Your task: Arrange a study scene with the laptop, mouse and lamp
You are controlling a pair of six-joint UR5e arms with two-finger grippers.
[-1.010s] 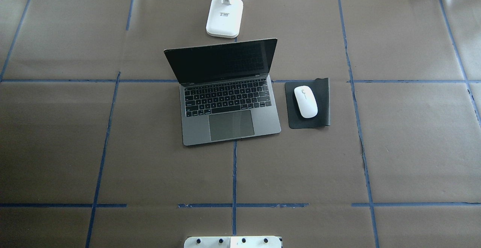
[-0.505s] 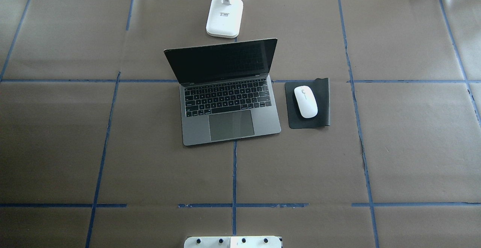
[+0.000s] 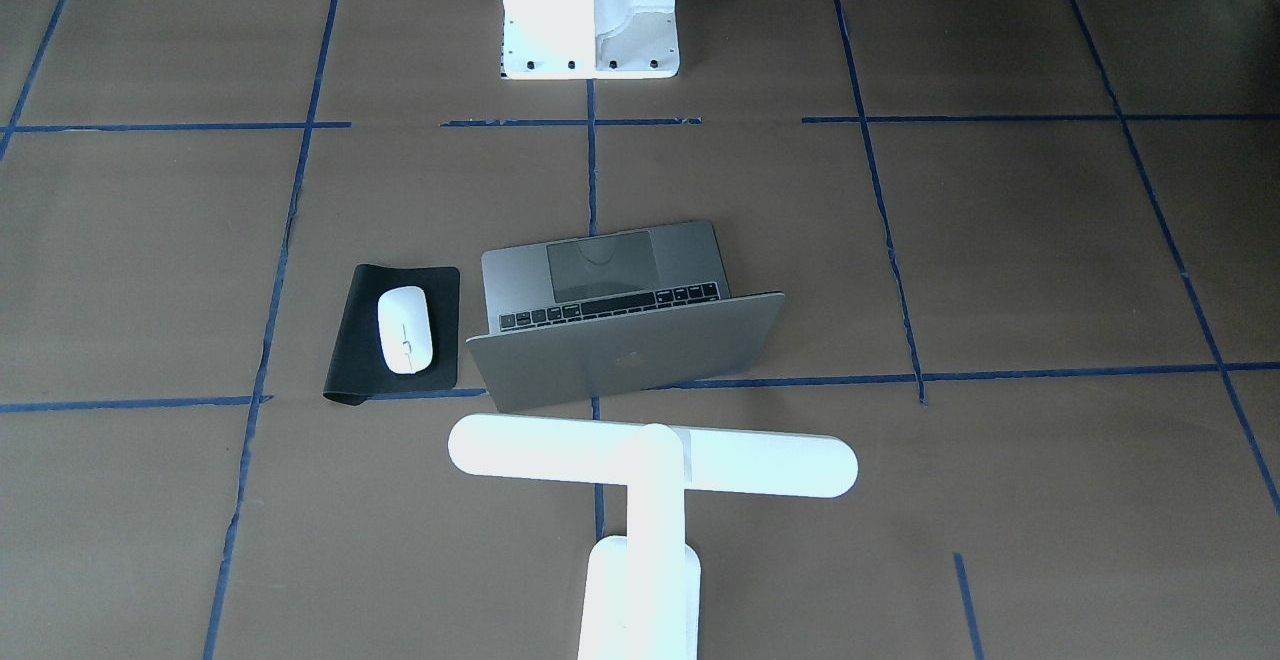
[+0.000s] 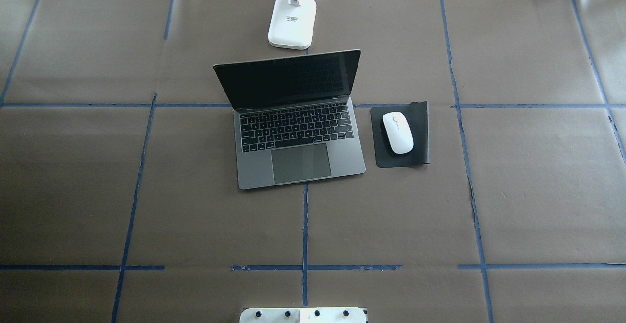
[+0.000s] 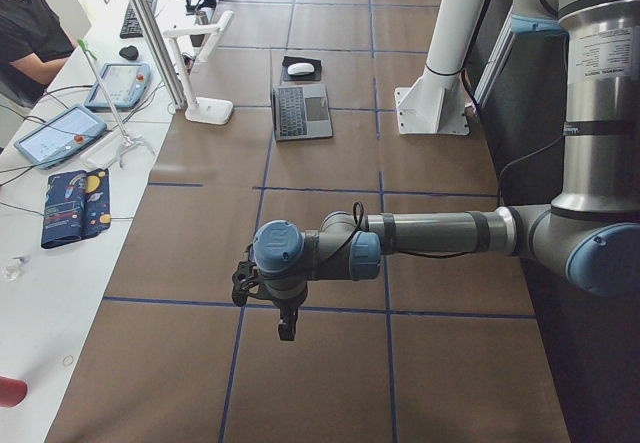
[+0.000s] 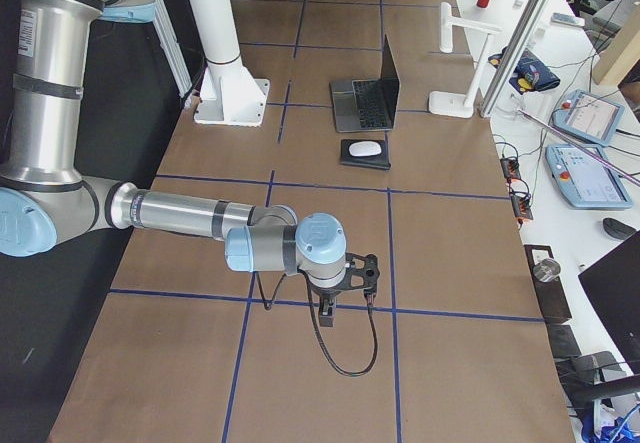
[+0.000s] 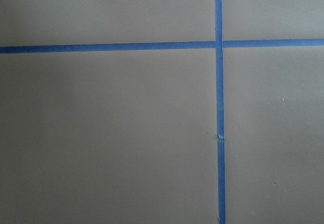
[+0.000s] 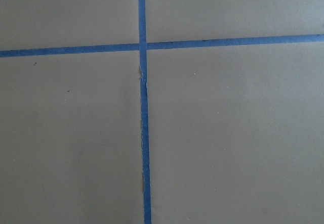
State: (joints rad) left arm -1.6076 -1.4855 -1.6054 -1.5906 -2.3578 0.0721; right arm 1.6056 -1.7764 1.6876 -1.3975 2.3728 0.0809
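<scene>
Laptop [image 4: 298, 132] open mid-table, faint logo [image 3: 628, 361] on its lid [image 3: 550, 365]. Mouse [image 4: 397, 132] on a pad [image 4: 421, 139] just right of it; lamp [image 4: 292, 22] just beyond, base label [image 4: 292, 19] unreadable. Left gripper [image 5: 287, 330] and right gripper [image 6: 326, 313]: clenched or released, cannot tell.

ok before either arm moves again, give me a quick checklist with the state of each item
1. Laptop open, keyboard toward the robot: ok.
2. Mouse lying on the mouse pad, on the robot's right of the laptop: ok.
3. Lamp upright beyond the laptop's lid: ok.
4. Left gripper well apart from all three items: ok.
5. Right gripper well apart from them: ok.
6. Grippers open or shut: cannot tell, side views only.
</scene>
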